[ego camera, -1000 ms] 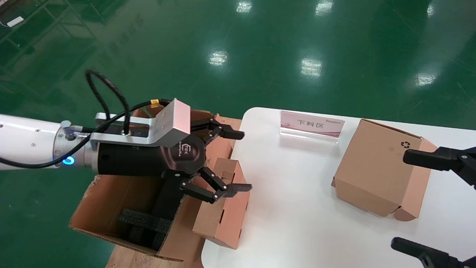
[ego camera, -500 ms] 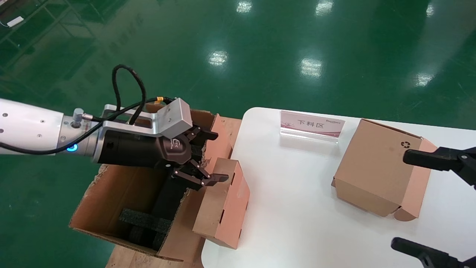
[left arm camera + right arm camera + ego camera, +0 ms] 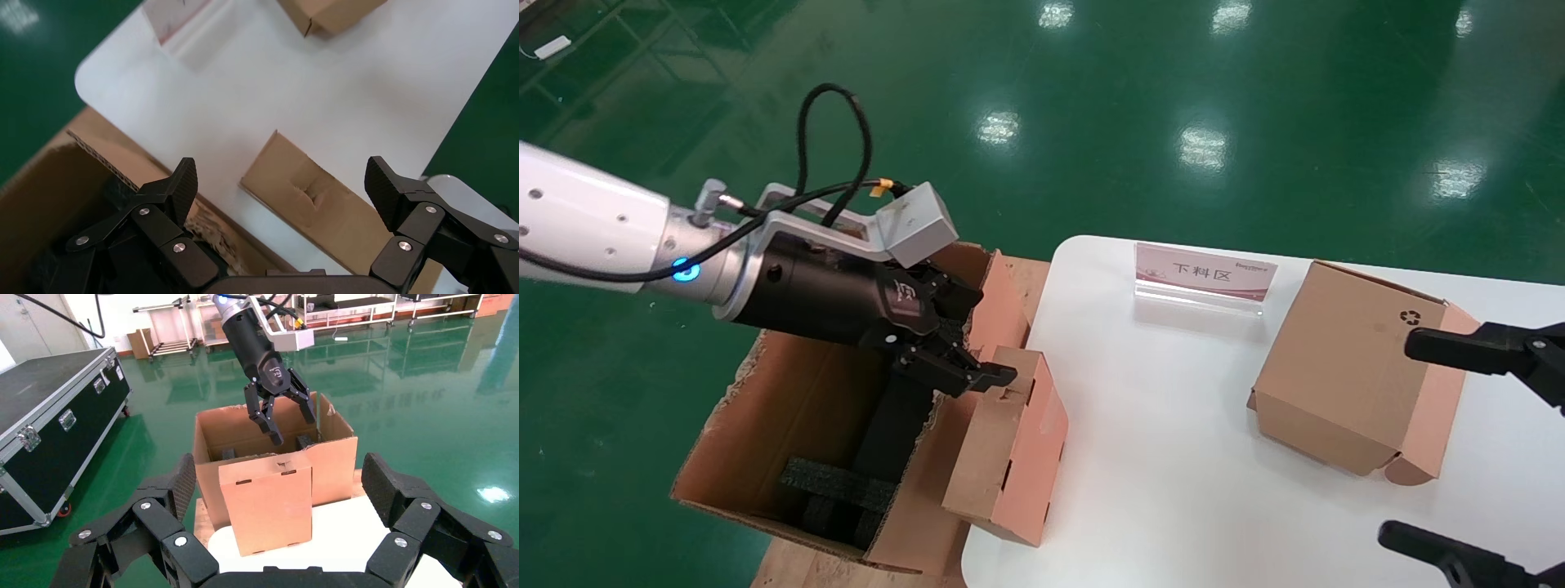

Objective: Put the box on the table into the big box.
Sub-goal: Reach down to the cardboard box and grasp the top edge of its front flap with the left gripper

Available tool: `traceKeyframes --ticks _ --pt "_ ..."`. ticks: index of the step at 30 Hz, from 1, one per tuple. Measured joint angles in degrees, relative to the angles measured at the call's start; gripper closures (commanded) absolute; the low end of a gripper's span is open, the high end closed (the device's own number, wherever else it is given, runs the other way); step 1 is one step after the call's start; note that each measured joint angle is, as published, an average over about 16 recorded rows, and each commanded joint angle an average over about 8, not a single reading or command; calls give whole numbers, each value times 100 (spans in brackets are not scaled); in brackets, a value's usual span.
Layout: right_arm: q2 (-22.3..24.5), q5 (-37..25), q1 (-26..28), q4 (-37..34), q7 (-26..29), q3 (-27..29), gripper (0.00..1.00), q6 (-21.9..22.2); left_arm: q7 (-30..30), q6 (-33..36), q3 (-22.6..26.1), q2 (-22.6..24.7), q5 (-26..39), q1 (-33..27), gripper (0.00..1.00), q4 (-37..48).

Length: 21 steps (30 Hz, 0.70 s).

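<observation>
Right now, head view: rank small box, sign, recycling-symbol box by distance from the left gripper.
1. The box, just beside the open left gripper at the table's left edge.
2. The sign, table's far middle.
3. The recycling-symbol box, right side.

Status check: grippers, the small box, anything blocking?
Left gripper open above big box, beside small box. Box on table edge beside big box. Right gripper open, parked. Nothing blocking.
</observation>
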Motion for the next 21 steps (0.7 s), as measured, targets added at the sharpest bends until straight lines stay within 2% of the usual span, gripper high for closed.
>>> traceKeyframes --ticks 11,21 --pt "0 0 0 0 0 0 0 0 -2121 840 1558 854 959 -1461 0 -299" --pt "0 0 0 0 0 0 0 0 -3211 1220 2450 1403 997 -2249 0 -390"
